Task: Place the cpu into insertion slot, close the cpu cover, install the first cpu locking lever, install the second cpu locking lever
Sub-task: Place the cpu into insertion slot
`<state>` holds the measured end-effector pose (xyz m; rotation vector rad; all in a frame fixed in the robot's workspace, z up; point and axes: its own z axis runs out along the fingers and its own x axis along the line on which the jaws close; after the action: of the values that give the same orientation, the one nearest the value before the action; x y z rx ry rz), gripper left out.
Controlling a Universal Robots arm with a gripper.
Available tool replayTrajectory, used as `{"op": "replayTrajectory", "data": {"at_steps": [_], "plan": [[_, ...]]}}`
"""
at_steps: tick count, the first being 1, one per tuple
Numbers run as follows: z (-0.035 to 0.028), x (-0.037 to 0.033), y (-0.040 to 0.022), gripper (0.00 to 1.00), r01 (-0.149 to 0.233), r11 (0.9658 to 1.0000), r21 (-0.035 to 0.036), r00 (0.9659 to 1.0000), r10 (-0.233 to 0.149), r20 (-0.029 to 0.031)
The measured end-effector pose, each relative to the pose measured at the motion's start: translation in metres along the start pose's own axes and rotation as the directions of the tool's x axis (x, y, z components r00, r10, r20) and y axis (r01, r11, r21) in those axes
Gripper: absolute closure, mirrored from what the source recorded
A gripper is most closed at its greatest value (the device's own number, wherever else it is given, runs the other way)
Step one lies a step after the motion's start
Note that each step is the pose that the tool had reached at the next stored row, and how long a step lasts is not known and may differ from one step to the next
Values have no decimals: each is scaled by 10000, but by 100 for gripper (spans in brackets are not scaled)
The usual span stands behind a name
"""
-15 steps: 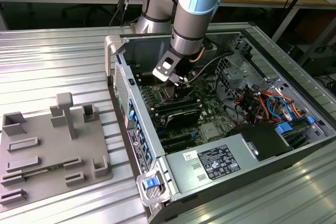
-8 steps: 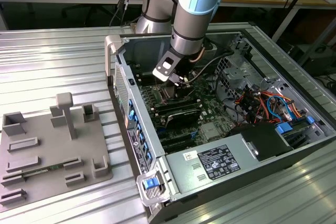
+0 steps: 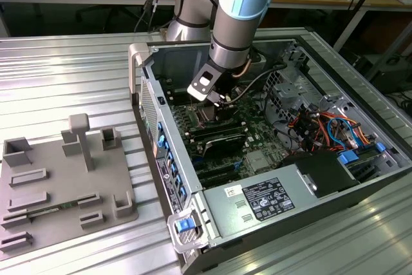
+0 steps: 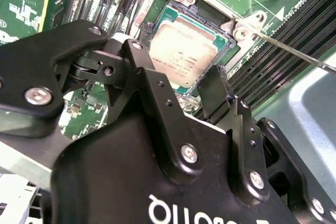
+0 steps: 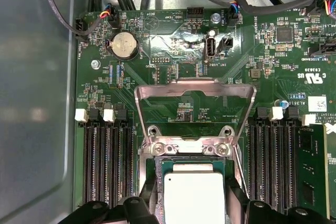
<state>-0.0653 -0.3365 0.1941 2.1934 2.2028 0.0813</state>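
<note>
cpu [image 4: 184, 51] seated in insertion slot [image 4: 195, 8] | between end effector [image 4: 176, 72] fingers [image 4: 214, 90] | apparently released

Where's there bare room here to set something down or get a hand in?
Free: ribbed table beyond the grey tray, and at the exterior view's lower right beside the computer case. Crowded: inside the case, gripper over the chip, memory slots both sides, cables.

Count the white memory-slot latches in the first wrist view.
4. One pair of white latches sits beside the open cpu cover on one side, the other pair opposite; more may hide at the slots' far ends.
</note>
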Motion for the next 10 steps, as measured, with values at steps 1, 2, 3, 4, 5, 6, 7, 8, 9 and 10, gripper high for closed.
{"op": "replayTrajectory", "data": {"at_steps": [1,2,3,4,5,6,7,8,9,10], "plan": [[0,2,0,39,-19,10000,0,10000,19,2],[0,6,0,39,-49,10000,-1,10000,49,5],[-1,11,-1,39,-80,10000,-1,10000,80,9],[-1,15,0,39,-116,9999,-2,9999,116,11],[-1,16,0,39,-146,9999,-2,9999,146,11],[0,17,0,39,-192,9998,-2,9998,192,11],[0,18,0,39,-202,9998,-3,9998,202,11],[0,18,0,39,-215,9998,-4,9998,215,12],[1,17,0,39,-247,9997,-4,9997,247,15],[1,18,0,39,-266,9996,-4,9996,266,16]]}}
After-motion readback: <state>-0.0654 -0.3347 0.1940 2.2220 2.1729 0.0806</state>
